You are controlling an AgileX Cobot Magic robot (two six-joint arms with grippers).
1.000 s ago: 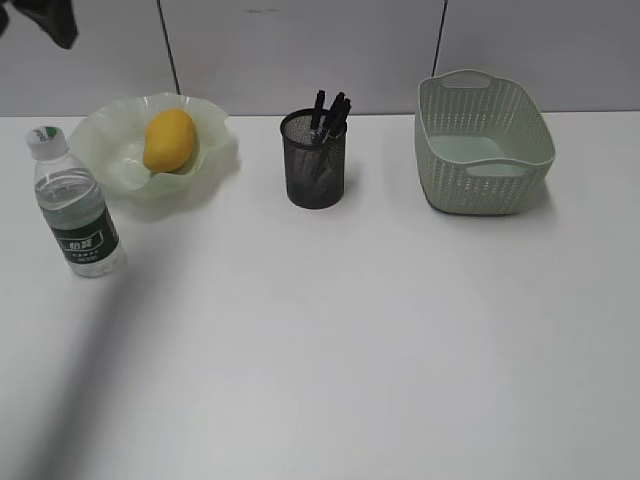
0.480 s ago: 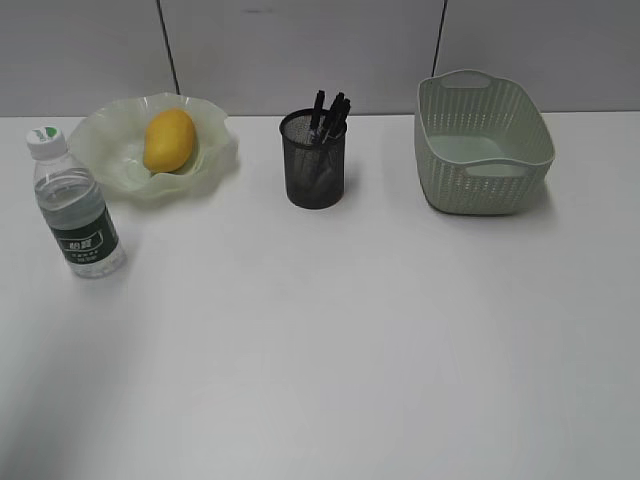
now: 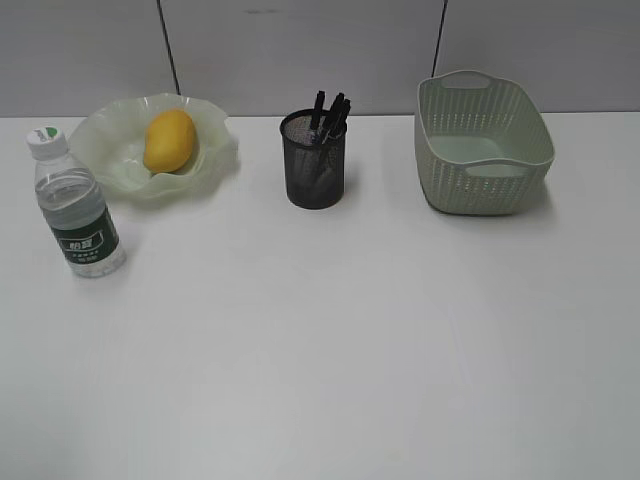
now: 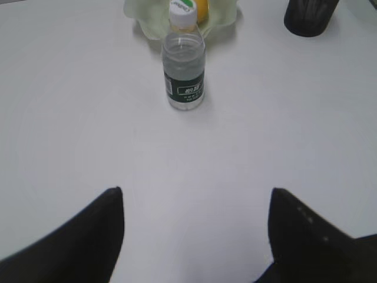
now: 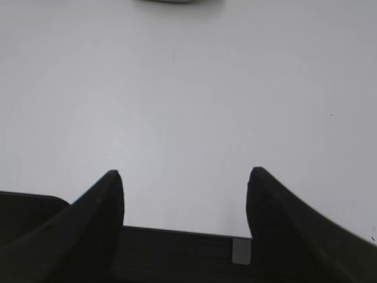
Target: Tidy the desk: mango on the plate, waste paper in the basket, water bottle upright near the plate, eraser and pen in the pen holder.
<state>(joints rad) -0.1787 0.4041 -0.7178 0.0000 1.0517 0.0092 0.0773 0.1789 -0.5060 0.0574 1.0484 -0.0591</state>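
Observation:
The mango (image 3: 169, 140) lies in the ruffled pale green plate (image 3: 100, 135) at the back left of the desk (image 3: 350, 350). Just in front of the plate, the water bottle (image 3: 78, 205) stands upright. Black pens (image 3: 330, 110) stick up out of the black mesh pen holder (image 3: 315, 165). The basket (image 3: 483, 150) sits at the back right. The waste paper and the eraser are out of view. Neither gripper shows in the exterior view. My left gripper (image 4: 196, 191) is open over bare desk, well short of the bottle (image 4: 184, 65). My right gripper (image 5: 185, 174) is open and empty too.
In the left wrist view the plate (image 4: 147, 20), the mango (image 4: 202, 7) and the pen holder (image 4: 309, 15) line the top edge. In the right wrist view the desk's near edge (image 5: 177, 231) runs between the fingers.
A dark part of the left arm at the top left of the exterior view, and its shadow over the left of the desk, are gone. The objects have not moved.

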